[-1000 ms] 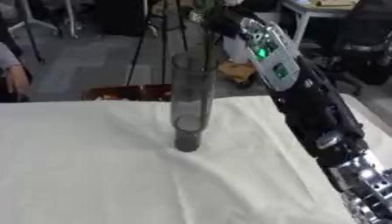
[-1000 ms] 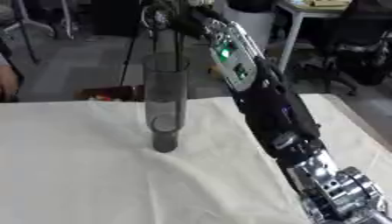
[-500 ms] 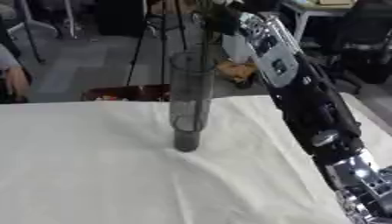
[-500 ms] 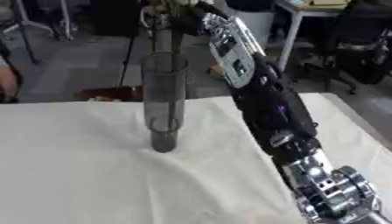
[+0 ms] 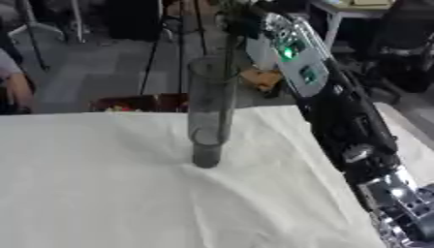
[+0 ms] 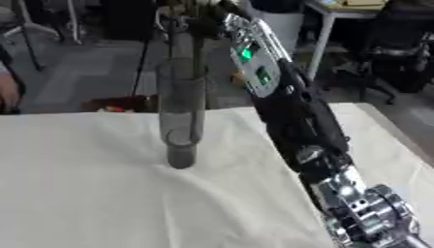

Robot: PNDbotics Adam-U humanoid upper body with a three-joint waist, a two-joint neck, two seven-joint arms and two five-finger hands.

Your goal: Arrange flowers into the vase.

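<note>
Left eye view: a thin dark flower stem (image 5: 227, 97) stands inside the tall clear glass vase (image 5: 208, 116) at frame centre on the white cloth-covered table (image 5: 101, 193). The right hand (image 5: 241, 17), upper centre, seems to pinch the stem's top; further flowers, if any, remain.

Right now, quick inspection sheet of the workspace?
Surface: table under a wrinkled white cloth.
Job's things: tall clear vase upright on the cloth; a flower stem stands inside it.
Clutter: nothing seen on the cloth.
Hands: right hand above the vase mouth at the stem's top, fingers not clear; left hand not in view.
Cables: nothing seen.
Surroundings: grey floor, tripod legs, chairs, a dark box behind the table.
</note>
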